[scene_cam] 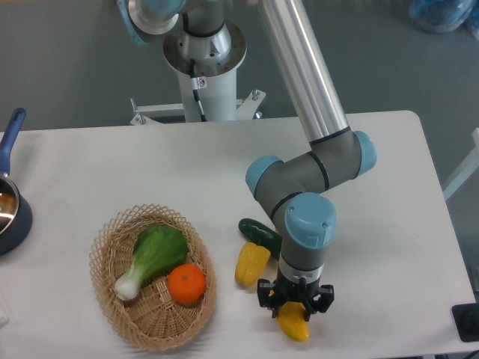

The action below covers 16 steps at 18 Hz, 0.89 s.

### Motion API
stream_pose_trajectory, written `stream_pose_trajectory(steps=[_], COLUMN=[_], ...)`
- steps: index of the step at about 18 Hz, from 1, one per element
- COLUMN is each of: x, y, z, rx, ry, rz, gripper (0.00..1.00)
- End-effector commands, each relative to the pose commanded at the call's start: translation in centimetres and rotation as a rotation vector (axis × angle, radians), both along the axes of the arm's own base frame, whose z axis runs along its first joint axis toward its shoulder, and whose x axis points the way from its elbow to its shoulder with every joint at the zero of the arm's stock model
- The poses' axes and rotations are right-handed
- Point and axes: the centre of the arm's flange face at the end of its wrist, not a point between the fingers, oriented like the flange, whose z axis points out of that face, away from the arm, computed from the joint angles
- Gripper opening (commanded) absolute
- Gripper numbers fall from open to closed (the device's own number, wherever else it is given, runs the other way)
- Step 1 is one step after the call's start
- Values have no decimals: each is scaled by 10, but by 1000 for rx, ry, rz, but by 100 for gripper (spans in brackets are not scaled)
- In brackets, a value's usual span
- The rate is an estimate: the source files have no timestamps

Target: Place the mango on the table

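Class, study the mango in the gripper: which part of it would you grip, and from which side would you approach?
Grip the mango across its narrow middle, coming straight down from above. It is held between the gripper's fingers, and its short width probably suits the fingers best. The gripper is already directly over it; it is not fully closed.

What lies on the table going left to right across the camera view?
Blue pot → wicker basket → bok choy → orange → yellow pepper; the mango is held in the gripper.

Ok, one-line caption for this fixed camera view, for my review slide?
UR5e gripper holding the mango at the white table's near edge, beside a wicker basket holding an orange and bok choy.
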Motion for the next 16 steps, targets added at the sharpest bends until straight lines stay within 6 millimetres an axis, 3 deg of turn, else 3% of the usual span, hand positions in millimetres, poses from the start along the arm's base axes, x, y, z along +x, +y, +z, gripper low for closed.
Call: stream_pose_trajectory(steps=[2,4,5,7,11,16], x=[-1,-2,-3,-4,-9,-27], y=[1,1,2,3,6,15], z=[1,1,2,5,28,136], rx=[3,3,5,7,29,117], ry=[4,4,6,13,50,222], rz=[-1,-1,-1,-5,-2,10], gripper=[68,69,77,100,100,100])
